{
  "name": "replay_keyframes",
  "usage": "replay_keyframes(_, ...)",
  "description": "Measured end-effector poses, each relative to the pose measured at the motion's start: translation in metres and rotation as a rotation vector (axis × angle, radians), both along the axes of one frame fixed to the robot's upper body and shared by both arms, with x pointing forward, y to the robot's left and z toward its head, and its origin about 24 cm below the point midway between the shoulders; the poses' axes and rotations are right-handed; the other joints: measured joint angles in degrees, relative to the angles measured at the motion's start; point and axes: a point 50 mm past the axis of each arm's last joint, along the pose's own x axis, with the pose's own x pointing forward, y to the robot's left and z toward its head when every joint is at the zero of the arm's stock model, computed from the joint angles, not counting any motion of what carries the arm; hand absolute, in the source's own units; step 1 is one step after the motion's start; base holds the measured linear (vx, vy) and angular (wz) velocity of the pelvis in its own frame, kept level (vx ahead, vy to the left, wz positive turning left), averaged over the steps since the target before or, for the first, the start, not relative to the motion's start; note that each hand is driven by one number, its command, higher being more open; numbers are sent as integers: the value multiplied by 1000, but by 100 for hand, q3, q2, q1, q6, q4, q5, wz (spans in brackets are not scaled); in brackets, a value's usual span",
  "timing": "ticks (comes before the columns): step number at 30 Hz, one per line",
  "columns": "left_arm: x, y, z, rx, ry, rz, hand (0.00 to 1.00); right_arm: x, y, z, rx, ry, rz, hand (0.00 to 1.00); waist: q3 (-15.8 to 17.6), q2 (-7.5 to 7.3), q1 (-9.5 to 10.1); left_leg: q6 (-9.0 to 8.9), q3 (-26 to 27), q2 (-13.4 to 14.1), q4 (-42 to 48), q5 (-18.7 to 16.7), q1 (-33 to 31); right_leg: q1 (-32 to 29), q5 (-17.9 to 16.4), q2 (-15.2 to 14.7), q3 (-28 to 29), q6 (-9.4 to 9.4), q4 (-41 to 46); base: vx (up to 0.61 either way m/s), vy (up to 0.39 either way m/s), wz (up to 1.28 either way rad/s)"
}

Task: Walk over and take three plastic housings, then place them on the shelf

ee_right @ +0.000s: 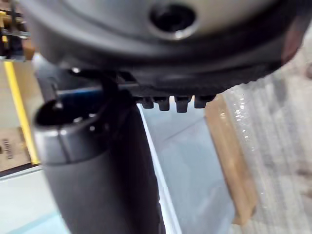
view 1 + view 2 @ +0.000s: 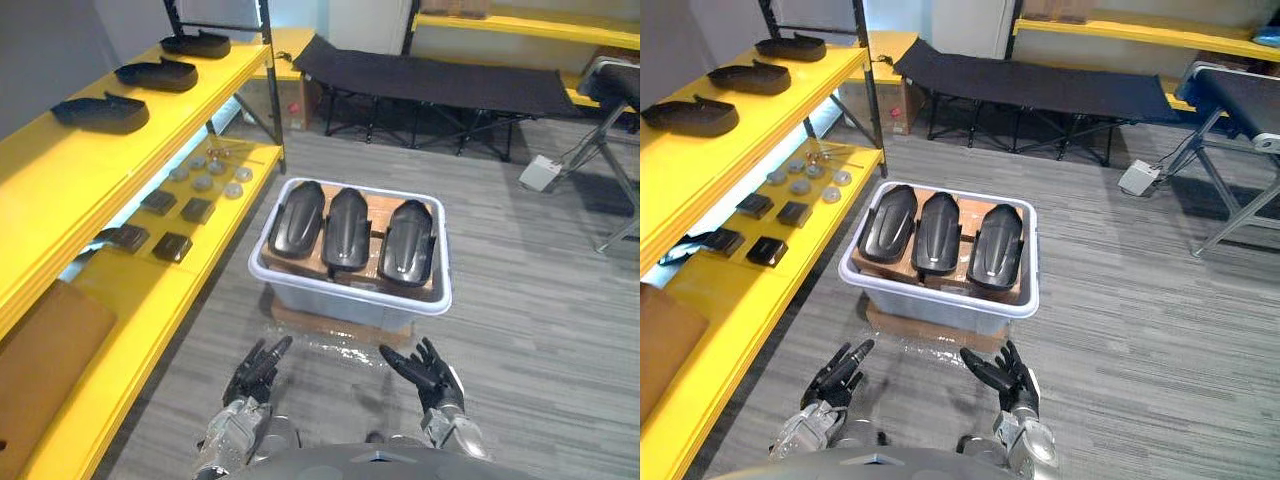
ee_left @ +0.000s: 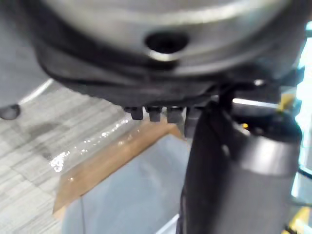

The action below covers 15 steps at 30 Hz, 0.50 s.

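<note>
Three black plastic housings (image 2: pixel 346 236) lie side by side on cardboard in a white bin (image 2: pixel 352 290) on the floor ahead of me. Three more black housings (image 2: pixel 102 113) rest along the top of the yellow shelf (image 2: pixel 60 180) to the left. My left hand (image 2: pixel 258 371) hovers low in front of the bin's near wall, fingers straight and empty. My right hand (image 2: pixel 428 374) is level with it on the other side, also open and empty. Both hands are apart from the bin, whose pale wall (image 3: pixel 141 195) shows past the left fingers.
The lower yellow shelf (image 2: pixel 190 250) holds small dark blocks (image 2: pixel 172 246) and several grey discs (image 2: pixel 205 183). A brown board (image 2: pixel 40 350) lies at the near left. A black folding cot (image 2: pixel 430 80) stands behind the bin, and a metal stand (image 2: pixel 610 150) at the right. A cardboard sheet (image 2: pixel 340 325) lies under the bin.
</note>
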Motion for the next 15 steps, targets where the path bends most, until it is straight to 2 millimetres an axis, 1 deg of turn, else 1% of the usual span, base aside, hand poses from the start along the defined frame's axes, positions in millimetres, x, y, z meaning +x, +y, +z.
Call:
replay_keyframes(1,10,-7,8,22,-59,-61,100,6,-6,11,-32,-52,3,100,-12,19,-96,-13,-88,34,-828,379,13,-35,18,-62,57,79,1,141,81,-27)
replay_keyframes(2,17,-12,14,30,-101,-98,100,13,-10,18,-50,-92,7,100,-28,57,-157,-48,-192,48,-1418,994,45,-90,-14,-102,132,185,5,165,178,-37)
replay_keyframes(3,24,-16,20,33,-132,-125,100,17,-14,24,-66,-118,11,100,-55,109,-203,-343,-298,-32,-1711,1166,143,-143,-27,-147,233,287,5,140,201,-30)
replay_keyframes(4,30,-16,24,45,-154,-144,100,20,-14,27,-68,-135,12,100,-37,22,-267,-266,-236,-168,-1969,1239,254,-160,26,-250,291,370,-52,124,235,-25)
replay_keyframes(5,37,-18,30,57,-187,-174,100,20,-15,31,-74,-155,16,100,-42,-72,-350,-226,-149,-306,-2271,1278,344,-216,50,-379,319,429,-113,92,188,-17)
replay_keyframes(6,41,-16,32,76,-193,-202,100,17,-11,34,-71,-164,31,100,-52,-143,-400,-170,-50,-417,-2496,1337,437,-233,100,-469,366,506,-206,65,168,-19)
replay_keyframes(7,40,-14,31,89,-182,-219,100,13,-8,36,-64,-163,48,100,-65,-176,-425,-146,-1,-487,-2620,1364,506,-230,124,-522,413,545,-255,70,131,-34)
replay_keyframes(8,35,-14,28,97,-154,-246,100,7,-2,39,-54,-163,71,100,-64,-177,-437,-130,111,-530,-2755,1375,639,-219,151,-548,506,589,-273,49,87,-36)
replay_keyframes(11,14,-3,15,108,-55,-251,100,-7,9,45,-27,-150,115,100,-60,-203,-529,-120,274,-558,-2943,1384,800,-231,174,-550,661,622,-334,34,40,-32)
replay_keyframes(12,-1,3,5,112,14,-243,100,-9,10,49,-17,-154,117,100,-55,-232,-573,-124,351,-560,-2995,1386,835,-270,187,-535,717,638,-345,-4,19,-34)
replay_keyframes(13,-7,5,2,116,41,-241,100,-8,10,52,-17,-160,116,100,-58,-257,-586,-126,433,-563,-3015,1385,854,-337,202,-523,746,656,-351,-18,19,-63)
replay_keyframes(14,-24,12,-6,121,109,-232,100,-4,8,59,-25,-183,120,100,-71,-324,-573,-130,645,-543,-3092,1382,914,-436,264,-494,780,679,-403,-28,11,-67)
replay_keyframes(15,-37,21,-11,130,167,-218,100,1,2,68,-40,-215,110,100,-88,-386,-613,-138,731,-519,-3087,1377,888,-484,317,-478,793,677,-449,-21,-7,-63)
